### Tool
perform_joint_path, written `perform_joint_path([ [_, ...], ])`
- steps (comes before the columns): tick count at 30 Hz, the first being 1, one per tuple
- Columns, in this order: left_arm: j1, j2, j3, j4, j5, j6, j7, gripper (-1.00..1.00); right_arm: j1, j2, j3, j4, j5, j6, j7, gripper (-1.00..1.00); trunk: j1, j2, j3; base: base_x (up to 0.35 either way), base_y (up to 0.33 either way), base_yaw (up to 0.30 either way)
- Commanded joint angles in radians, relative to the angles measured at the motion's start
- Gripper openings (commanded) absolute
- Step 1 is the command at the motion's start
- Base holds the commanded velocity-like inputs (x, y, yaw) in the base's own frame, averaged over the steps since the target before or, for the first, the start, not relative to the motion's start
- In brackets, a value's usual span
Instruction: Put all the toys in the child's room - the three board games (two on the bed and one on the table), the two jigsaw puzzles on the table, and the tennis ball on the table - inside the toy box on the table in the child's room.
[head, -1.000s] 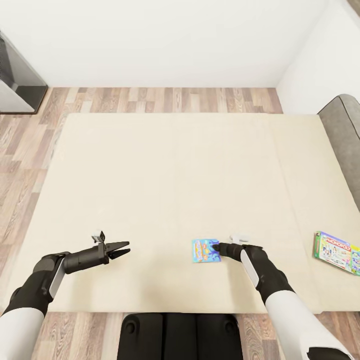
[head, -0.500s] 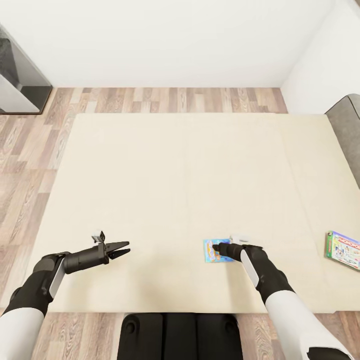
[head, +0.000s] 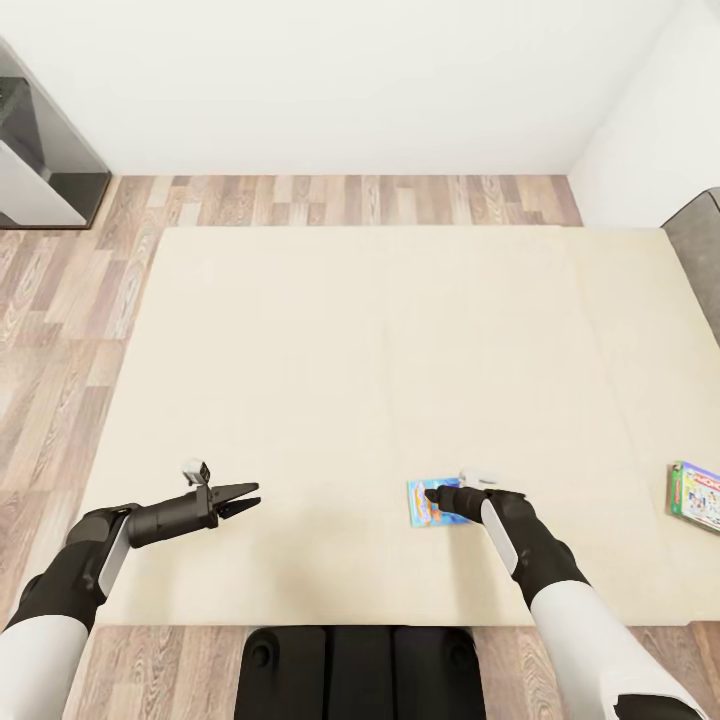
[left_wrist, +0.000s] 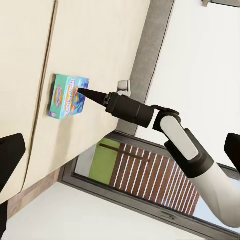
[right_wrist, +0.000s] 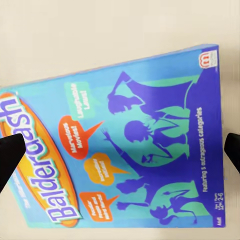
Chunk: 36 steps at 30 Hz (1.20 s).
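A blue board game lies flat on the beige bed, near its front edge. My right gripper is open right above it; in the right wrist view the printed lid spans the gap between the two black fingertips. The left wrist view shows that box with the right gripper's tip at its edge. A white-and-green board game lies at the bed's right edge. My left gripper hovers open and empty over the bed's front left. The toy box, puzzles and tennis ball are out of view.
A corner of the dark grey table section with a white panel stands at the far left on the wood floor. The grey headboard rises at the right. White walls close off the far side.
The whole view has shifted: the bed and the white-and-green game slid right in the picture. In the last half second the blue game kept its place under my right gripper. Both arms hold their poses.
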Motion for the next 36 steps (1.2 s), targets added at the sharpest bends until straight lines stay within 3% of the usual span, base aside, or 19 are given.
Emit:
perform_joint_path([
  [1,0.0,0.0,0.0,0.0,0.001,0.011,-0.003,1.0,0.0,0.001,-0.004,-0.001,-0.004,0.006,0.003,1.0,0.001,-0.001,-0.001,0.0,0.03,0.0],
  [18,0.0,0.0,0.0,0.0,0.001,0.011,-0.003,1.0,0.0,0.001,-0.004,-0.001,-0.004,0.006,0.003,1.0,0.001,-0.001,-0.001,0.0,0.009,0.0],
  [36,0.0,0.0,0.0,0.0,0.001,0.011,-0.003,1.0,0.0,0.001,-0.005,-0.002,-0.004,0.006,0.003,1.0,0.001,-0.001,-0.001,0.0,0.099,0.0],
])
